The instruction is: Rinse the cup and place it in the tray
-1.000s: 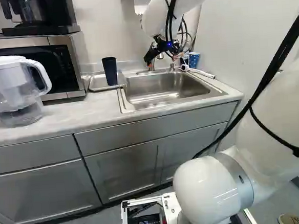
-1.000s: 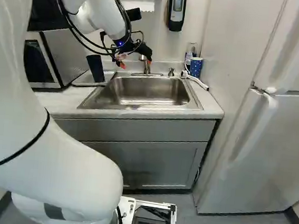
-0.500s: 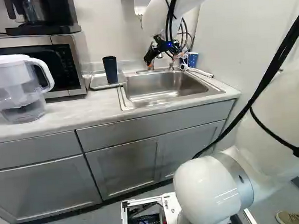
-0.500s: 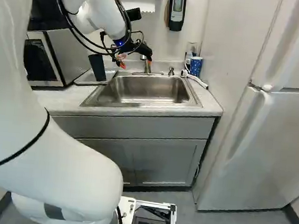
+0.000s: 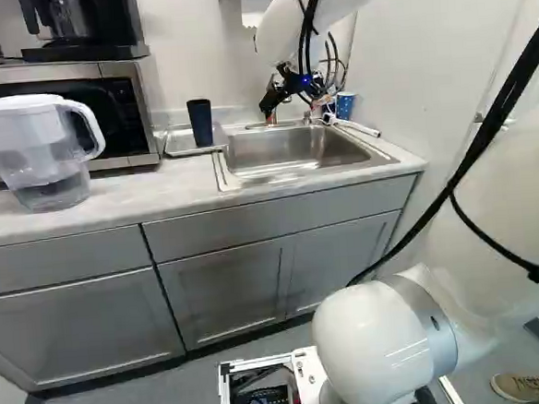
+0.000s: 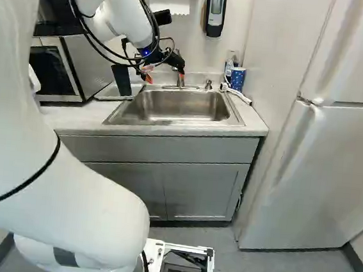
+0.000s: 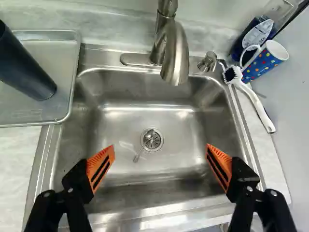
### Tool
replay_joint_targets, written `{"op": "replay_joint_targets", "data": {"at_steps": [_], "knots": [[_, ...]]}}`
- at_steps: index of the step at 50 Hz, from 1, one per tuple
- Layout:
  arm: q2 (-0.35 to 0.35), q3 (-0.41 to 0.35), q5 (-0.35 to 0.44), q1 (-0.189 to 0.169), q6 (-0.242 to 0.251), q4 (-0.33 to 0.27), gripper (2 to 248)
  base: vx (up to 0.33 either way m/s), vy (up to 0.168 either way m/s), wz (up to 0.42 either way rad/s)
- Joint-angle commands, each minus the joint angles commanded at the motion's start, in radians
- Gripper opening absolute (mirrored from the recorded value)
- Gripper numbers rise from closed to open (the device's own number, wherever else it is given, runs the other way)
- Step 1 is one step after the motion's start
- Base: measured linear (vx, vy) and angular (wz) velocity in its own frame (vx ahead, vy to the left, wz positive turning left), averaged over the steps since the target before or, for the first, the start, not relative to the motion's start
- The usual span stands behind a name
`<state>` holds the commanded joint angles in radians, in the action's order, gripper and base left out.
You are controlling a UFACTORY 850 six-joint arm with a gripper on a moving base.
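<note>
Fingers (image 6: 148, 78) spread wide, holding nothing, the two orange pads (image 7: 100, 166) well apart above the sink (image 7: 120, 118). Between and ahead of them, down in the basin: 1 drain (image 7: 158, 141), with 1 small spoon-like item (image 7: 137, 157) lying partly over it, round end on the drain, thin handle angled back toward the fingers.

Ahead, at the sink's wall side: 1 faucet (image 7: 176, 55), spout bent over the basin; 1 short metal knob (image 7: 207, 63) just beside it.

Cup (image 5: 200, 124): in the tray (image 7: 24, 108), clear of the fingers. Dark, upright, long axis vertical, wider end up, base on the tray floor. 1 dark cup, 1 tray. Tray sits flat, left of the sink in the left base view, its edge right by the sink rim.

Other side of the sink: 1 blue mug with dots (image 7: 265, 62), upright; 1 bottle (image 7: 256, 36) with dark blue contents close by; 1 white brush (image 7: 256, 106) lying by the sink rim, bristle end near the mug.

Further out on the worktop (image 5: 113, 213), at the left of the left base view: 1 white-lidded clear pitcher (image 5: 34, 144), upright, handle toward the tray, some liquid low inside. Behind it 1 microwave (image 5: 112, 102), 1 coffee maker (image 5: 83, 50) on top. At the right of the right base view, 1 fridge (image 6: 320, 168).
</note>
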<state>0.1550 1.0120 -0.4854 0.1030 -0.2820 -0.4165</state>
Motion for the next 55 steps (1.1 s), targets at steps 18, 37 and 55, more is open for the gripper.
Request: {"op": "replay_joint_targets", "data": {"at_steps": [18, 37, 55], "knots": [[0.0, 0.0, 0.0, 0.0, 0.0, 0.0, 247, -0.085, -0.018, 0.013], [0.0, 0.0, 0.0, 0.0, 0.0, 0.0, 247, -0.085, -0.028, 0.014], [0.0, 0.0, 0.0, 0.0, 0.0, 0.0, 247, -0.085, -0.031, 0.013]]}}
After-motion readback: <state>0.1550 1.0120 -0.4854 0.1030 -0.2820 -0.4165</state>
